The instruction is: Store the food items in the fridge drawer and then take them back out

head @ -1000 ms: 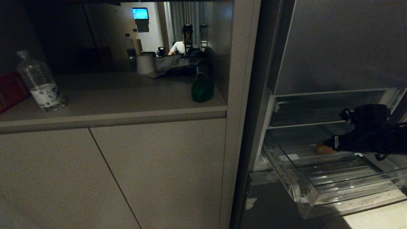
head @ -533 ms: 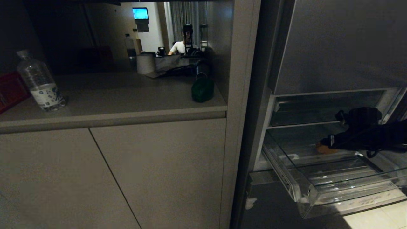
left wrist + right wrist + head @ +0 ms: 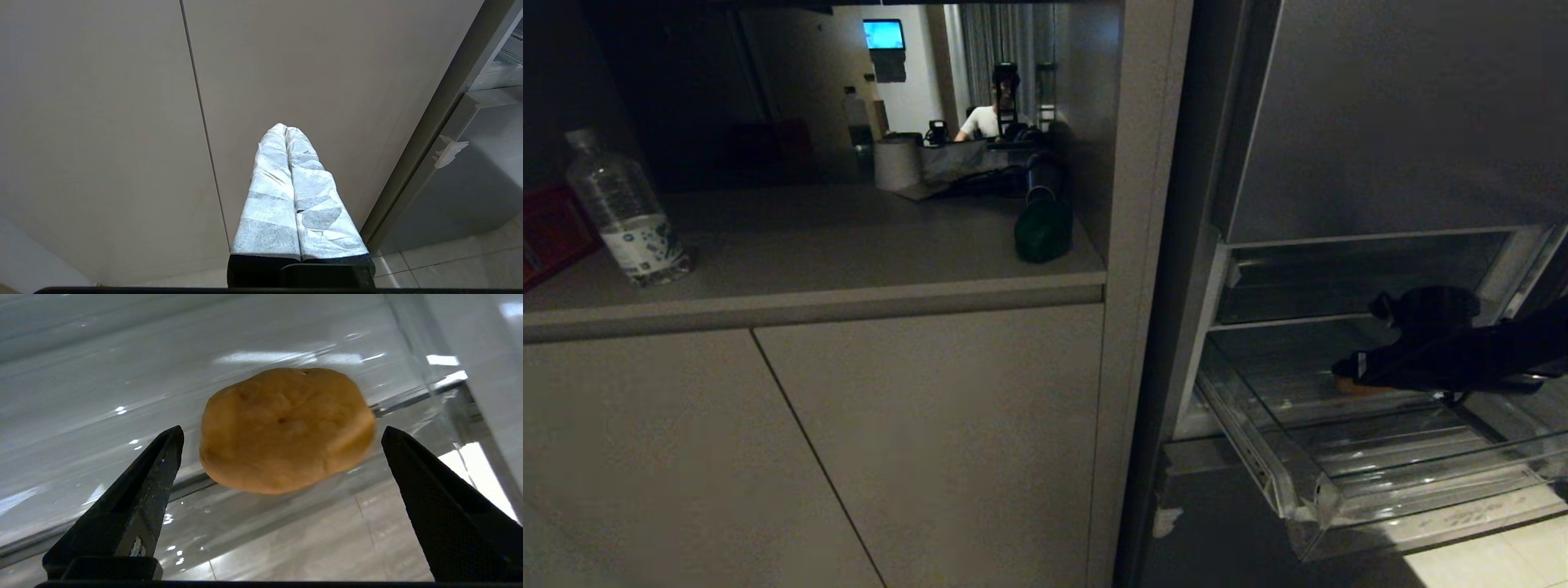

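The brown potato [image 3: 286, 428] lies on the floor of the clear fridge drawer [image 3: 1307, 490], which is pulled out at the lower right. My right gripper [image 3: 282, 430] reaches into the drawer. Its black fingers [image 3: 143, 490] stand wide apart on either side of the potato, with a gap on each side. In the head view the right gripper [image 3: 1347, 367] covers most of the potato [image 3: 1357, 387]. The dark green pepper [image 3: 1043, 230] sits on the counter's right end, far from both grippers. My left gripper [image 3: 286, 128], wrapped in white, is shut and parked low before the cupboard doors.
A clear water bottle [image 3: 625, 214] and a red box [image 3: 547, 233] stand at the counter's left end. Grey cupboard doors [image 3: 849, 449] fill the space below the counter. The fridge's grey upper door [image 3: 1405, 114] hangs above the drawer. A person shows in the reflective back wall [image 3: 988, 121].
My right gripper has sunk lower and pushed further left into the drawer, covering more of the potato. Its fingers stay wide apart. The pepper and left arm have not moved.
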You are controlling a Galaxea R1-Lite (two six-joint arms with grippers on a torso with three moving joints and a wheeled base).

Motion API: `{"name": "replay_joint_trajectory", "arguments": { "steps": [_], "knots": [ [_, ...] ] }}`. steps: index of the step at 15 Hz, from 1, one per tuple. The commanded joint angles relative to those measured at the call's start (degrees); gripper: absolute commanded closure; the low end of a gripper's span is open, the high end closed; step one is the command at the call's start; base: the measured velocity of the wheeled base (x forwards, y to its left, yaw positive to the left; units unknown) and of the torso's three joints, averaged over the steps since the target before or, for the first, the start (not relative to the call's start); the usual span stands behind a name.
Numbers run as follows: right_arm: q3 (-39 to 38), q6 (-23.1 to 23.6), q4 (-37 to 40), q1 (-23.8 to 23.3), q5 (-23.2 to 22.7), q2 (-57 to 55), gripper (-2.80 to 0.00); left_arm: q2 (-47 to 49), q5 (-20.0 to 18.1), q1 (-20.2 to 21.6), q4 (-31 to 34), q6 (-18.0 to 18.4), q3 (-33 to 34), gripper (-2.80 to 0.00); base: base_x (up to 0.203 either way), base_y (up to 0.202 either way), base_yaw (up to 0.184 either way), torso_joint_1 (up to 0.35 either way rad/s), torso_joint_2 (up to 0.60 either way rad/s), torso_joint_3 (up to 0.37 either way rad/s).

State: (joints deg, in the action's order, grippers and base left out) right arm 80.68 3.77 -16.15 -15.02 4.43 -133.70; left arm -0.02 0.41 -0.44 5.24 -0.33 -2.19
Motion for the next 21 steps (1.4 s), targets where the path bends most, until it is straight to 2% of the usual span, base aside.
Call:
{"name": "replay_joint_trajectory", "arguments": {
  "steps": [1, 14, 20, 21],
  "knots": [
    [0.33, 0.0, -0.11, -0.1, -0.01, -1.19, -2.8, 0.02, 0.02, 0.0, 0.03, -0.02, 0.0, 0.0, 0.0, 0.0, 0.0, 0.0, 0.0, 0.0],
    [6.27, 0.09, -0.37, -0.1, -0.03, -6.16, -2.8, 0.02, 0.02, 0.0, 0.03, -0.02, 0.0, 0.0, 0.0, 0.0, 0.0, 0.0, 0.0, 0.0],
    [6.52, 0.18, -0.37, -0.19, -0.03, -6.84, -2.8, 0.02, 0.02, 0.0, 0.03, -0.02, 0.0, 0.0, 0.0, 0.0, 0.0, 0.0, 0.0, 0.0],
    [7.02, 0.15, -0.37, -0.19, -0.03, -6.84, 0.0, 0.02, 0.02, 0.0, 0.03, -0.02, 0.0, 0.0, 0.0, 0.0, 0.0, 0.0, 0.0, 0.0]
  ]
}}
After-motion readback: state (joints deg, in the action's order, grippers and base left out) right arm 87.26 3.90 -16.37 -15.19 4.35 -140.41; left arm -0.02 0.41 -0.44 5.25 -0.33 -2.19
